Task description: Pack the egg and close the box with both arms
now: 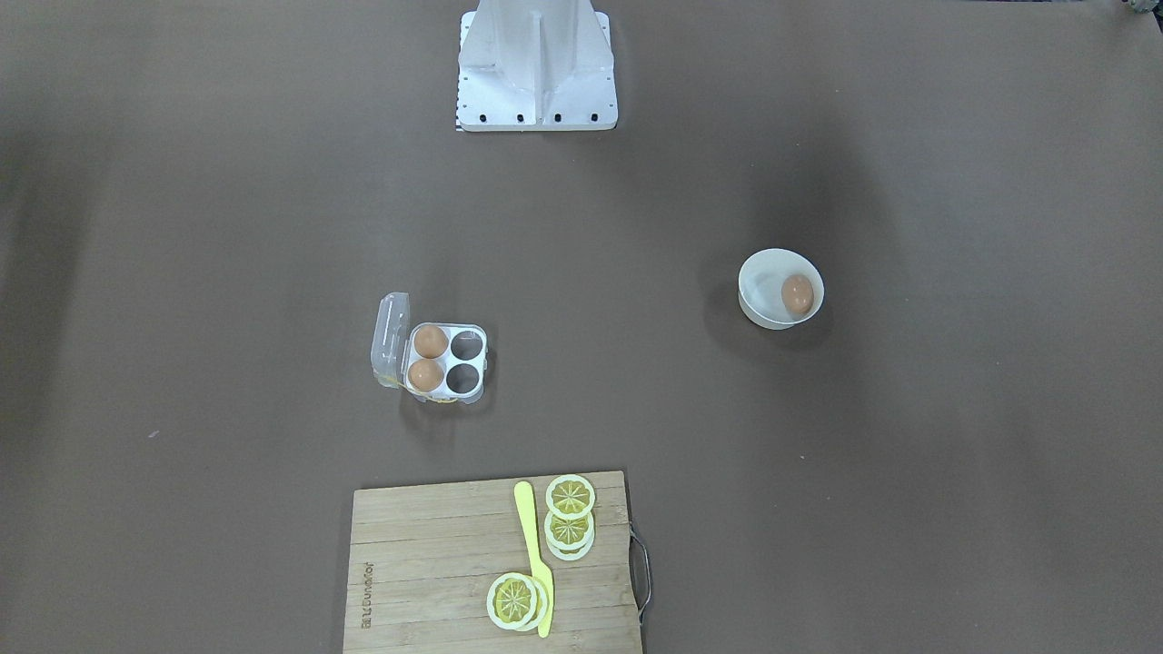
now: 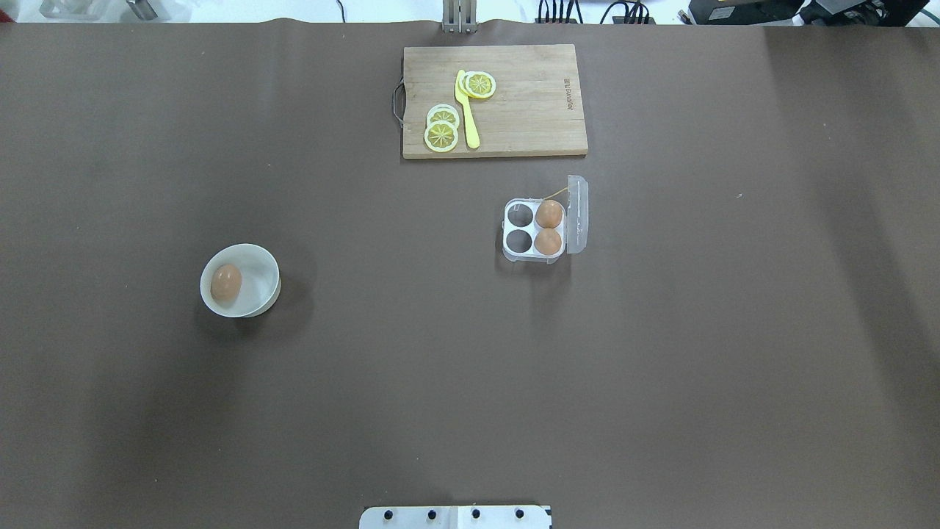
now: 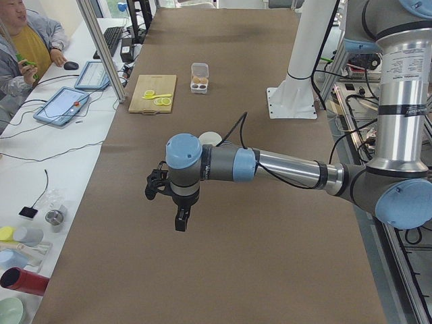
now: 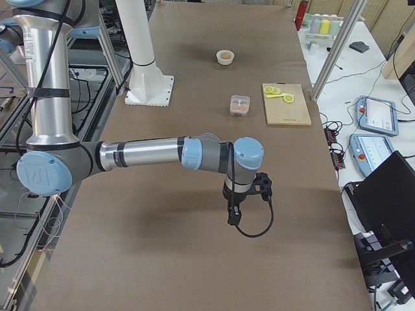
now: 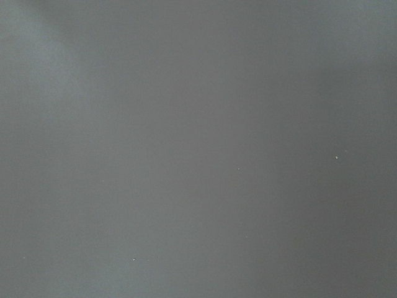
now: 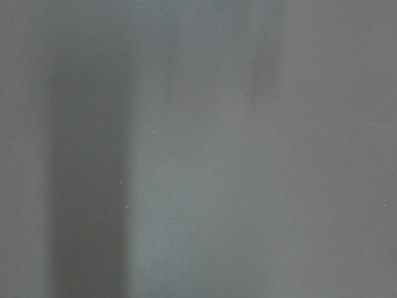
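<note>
Front-facing view: the box (image 1: 445, 361) sits left of centre on the tabletop (image 1: 182, 227), its lid (image 1: 391, 338) standing open on its left side. Two packed eggs (image 1: 429, 341) fill the cells next to the lid, and the two cells on the right are empty. The egg (image 1: 797, 294) lies in a white bowl (image 1: 759, 272) at the right of the frame, well apart from the box. No arm shows here.

Overhead view: the same layout is mirrored. The bowl with the egg is at lower left of centre and the box is right of centre, with a board (image 2: 529, 103) above it. No arm shows here either.

Left side view: the left gripper (image 3: 181, 221) hangs over bare tabletop in mid-frame, nearer the camera than the bowl. I cannot tell whether it is open or closed.

Right side view: the right gripper (image 4: 232, 217) hangs the same way, with the box far off in the upper middle. Its state is just as unclear.

Both wrist views show only blurred grey tabletop.

To my eye nothing of the job is done yet. The egg has to be lifted from the bowl and set in an empty cell, and then the lid has to be swung shut.
</note>
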Controlling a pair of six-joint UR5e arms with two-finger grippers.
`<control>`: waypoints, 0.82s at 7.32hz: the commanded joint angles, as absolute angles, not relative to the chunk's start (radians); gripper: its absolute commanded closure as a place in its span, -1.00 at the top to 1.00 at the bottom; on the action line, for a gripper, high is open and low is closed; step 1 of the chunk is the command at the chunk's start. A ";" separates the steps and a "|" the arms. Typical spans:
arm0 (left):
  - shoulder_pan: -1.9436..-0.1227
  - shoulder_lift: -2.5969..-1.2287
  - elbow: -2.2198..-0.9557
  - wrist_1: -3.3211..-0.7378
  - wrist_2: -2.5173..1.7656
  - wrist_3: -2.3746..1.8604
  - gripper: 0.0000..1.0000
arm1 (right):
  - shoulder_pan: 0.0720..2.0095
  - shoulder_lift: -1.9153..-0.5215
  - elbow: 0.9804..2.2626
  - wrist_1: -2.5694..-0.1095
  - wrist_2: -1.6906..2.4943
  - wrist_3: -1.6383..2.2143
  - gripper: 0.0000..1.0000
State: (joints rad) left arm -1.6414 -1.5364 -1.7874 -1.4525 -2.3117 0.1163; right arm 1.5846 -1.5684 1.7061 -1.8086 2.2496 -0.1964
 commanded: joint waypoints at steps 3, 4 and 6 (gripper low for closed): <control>-1.640 -1.520 -1.786 -1.459 -2.310 0.121 0.96 | 1.585 -1.575 1.707 -1.809 2.253 -0.193 1.00; -1.641 -1.510 -1.793 -1.463 -2.315 0.124 0.96 | 1.585 -1.575 1.706 -1.809 2.256 -0.192 1.00; -1.641 -1.511 -1.796 -1.462 -2.315 0.117 0.97 | 1.585 -1.577 1.709 -1.809 2.273 -0.192 1.00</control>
